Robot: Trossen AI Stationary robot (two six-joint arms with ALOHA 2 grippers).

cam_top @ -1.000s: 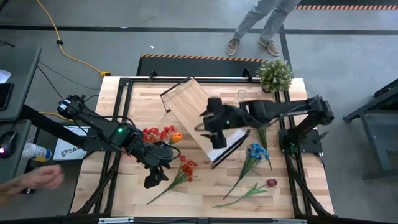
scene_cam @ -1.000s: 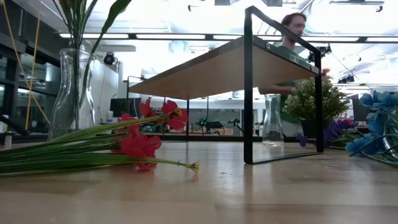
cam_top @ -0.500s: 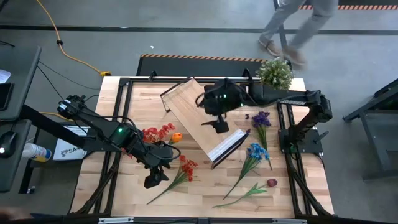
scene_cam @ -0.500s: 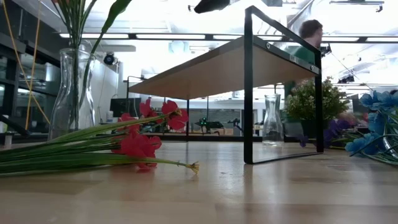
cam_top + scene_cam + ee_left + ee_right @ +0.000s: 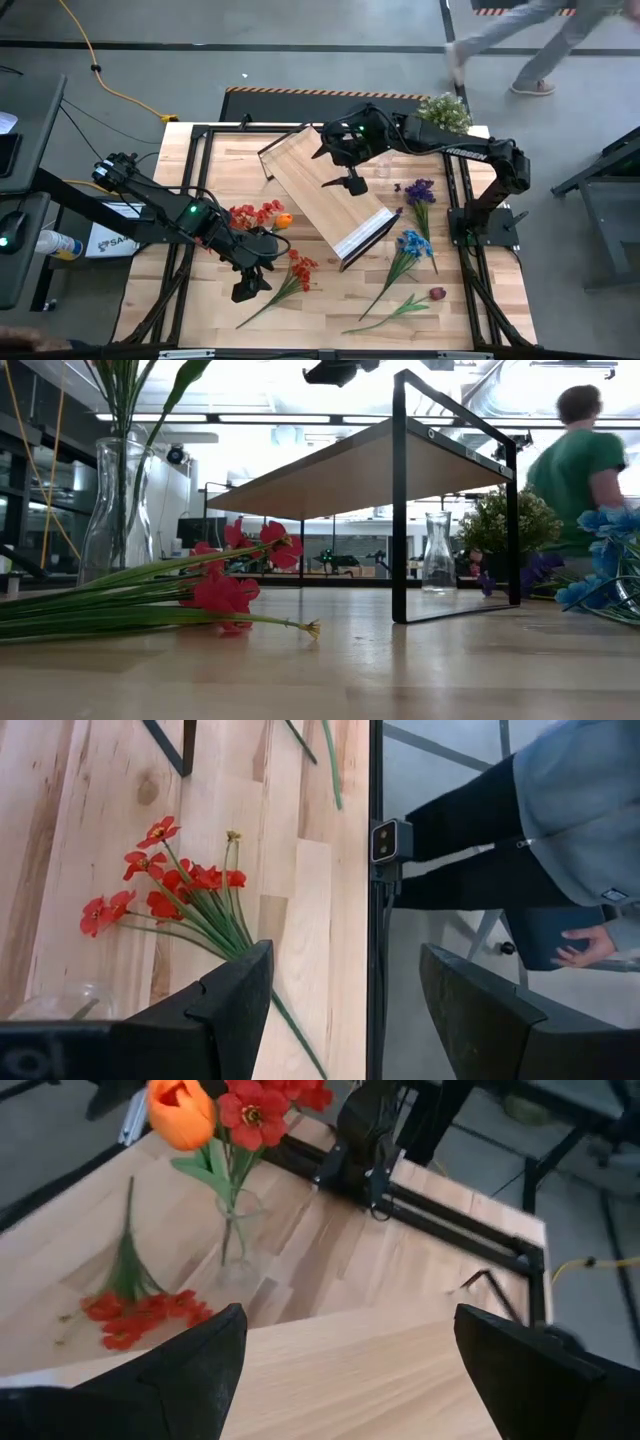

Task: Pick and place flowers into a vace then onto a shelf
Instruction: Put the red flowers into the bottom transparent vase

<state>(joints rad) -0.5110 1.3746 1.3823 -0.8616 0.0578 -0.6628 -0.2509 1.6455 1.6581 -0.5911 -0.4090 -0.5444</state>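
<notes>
A clear vase [image 5: 262, 222] with red and orange flowers stands at the left of the table, also visible in the right wrist view as the vase [image 5: 235, 1230]. A bunch of red flowers [image 5: 298, 270] lies flat on the table near my left gripper [image 5: 245, 288], which hovers open above the near left part. The same red bunch [image 5: 170, 890] shows in the left wrist view. The shelf [image 5: 325, 195] stands slantwise mid-table. My right gripper [image 5: 351, 182] hangs open above the shelf's far part, touching nothing. Purple [image 5: 418, 190], blue [image 5: 410, 245] and dark red [image 5: 435, 293] flowers lie on the table at the right.
A second, empty glass vase [image 5: 437, 555] stands behind the shelf. A bushy potted plant [image 5: 443, 112] sits at the far right corner. A black frame [image 5: 200, 135] rims the table. A person [image 5: 580, 470] walks past beyond the far edge.
My right gripper has swung over the shelf toward the table's far edge and turned, staying open. The person behind the table has walked off to the right. The flowers, vases and shelf have stayed put.
</notes>
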